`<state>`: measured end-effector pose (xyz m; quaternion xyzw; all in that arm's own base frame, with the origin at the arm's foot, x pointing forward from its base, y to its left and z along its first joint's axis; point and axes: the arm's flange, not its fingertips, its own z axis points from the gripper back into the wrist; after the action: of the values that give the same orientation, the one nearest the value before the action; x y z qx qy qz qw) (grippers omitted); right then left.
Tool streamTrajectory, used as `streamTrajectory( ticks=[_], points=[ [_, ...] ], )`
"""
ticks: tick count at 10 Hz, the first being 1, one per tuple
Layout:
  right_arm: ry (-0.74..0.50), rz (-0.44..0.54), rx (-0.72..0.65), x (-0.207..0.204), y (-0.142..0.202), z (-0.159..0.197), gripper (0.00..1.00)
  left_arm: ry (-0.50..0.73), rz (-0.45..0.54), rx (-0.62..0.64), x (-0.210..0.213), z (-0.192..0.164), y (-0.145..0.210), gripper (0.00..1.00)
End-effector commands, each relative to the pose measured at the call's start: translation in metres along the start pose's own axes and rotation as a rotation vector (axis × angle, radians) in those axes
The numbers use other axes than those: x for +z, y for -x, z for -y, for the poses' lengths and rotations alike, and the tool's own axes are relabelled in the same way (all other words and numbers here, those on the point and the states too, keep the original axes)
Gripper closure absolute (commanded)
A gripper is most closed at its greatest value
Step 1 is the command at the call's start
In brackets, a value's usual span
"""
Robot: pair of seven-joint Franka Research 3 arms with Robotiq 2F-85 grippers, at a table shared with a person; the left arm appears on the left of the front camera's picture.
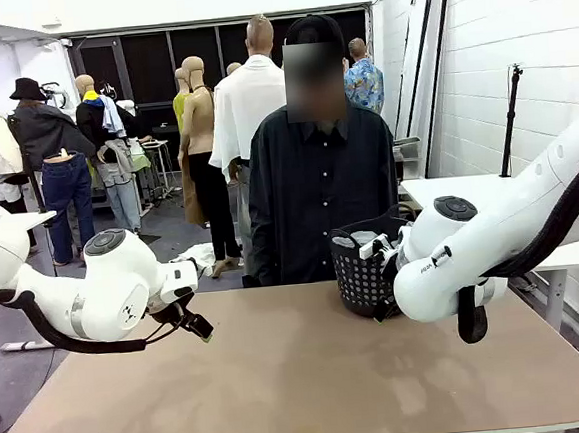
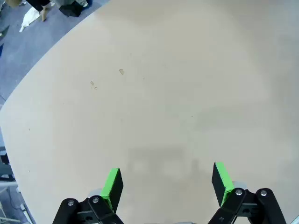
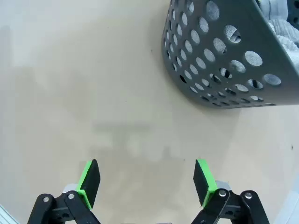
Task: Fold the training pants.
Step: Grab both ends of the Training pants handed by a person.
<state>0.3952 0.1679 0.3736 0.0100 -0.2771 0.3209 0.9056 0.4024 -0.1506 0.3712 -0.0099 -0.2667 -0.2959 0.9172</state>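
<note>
We find the left end effector (image 2: 167,176) released: its jaws stand wide apart, the green pads (image 2: 113,183) face each other across a bare gap, and nothing lies between them. In its wrist view it hangs above the tan surface (image 2: 163,84) without touching it, near the edge on the robot's left. In the front view it points down and inward at the left side.

We find the right end effector (image 3: 146,171) likewise released, jaws wide, with nothing held. It hovers over bare board, with a black perforated basket (image 3: 210,60) just beyond its fingers. We see no contact between fingers and basket.

The basket stands on the surface right of centre, toward the far edge and in front of a person (image 1: 318,194) in a dark shirt who stands at the far side. In the front view the right arm's wrist partly covers the basket's right side.

The training pants (image 3: 280,21) lie bunched inside the basket; light grey ribbed fabric shows above the rim and through the holes in the wall. We cannot tell how the garment is arranged inside.
</note>
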Motion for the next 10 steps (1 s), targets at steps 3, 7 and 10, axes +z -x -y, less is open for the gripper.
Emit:
streamTrajectory(
  ticks=[3,7,10],
  points=[
    [0.000,0.000,0.000,0.0000,0.0000,0.0000,0.00,0.000,0.000,0.000,0.0000,0.0000,0.0000,0.00],
    [0.000,0.000,0.000,0.0000,0.0000,0.0000,0.00,0.000,0.000,0.000,0.0000,0.0000,0.0000,0.00],
    [0.000,0.000,0.000,0.0000,0.0000,0.0000,0.00,0.000,0.000,0.000,0.0000,0.0000,0.0000,0.00]
  ],
)
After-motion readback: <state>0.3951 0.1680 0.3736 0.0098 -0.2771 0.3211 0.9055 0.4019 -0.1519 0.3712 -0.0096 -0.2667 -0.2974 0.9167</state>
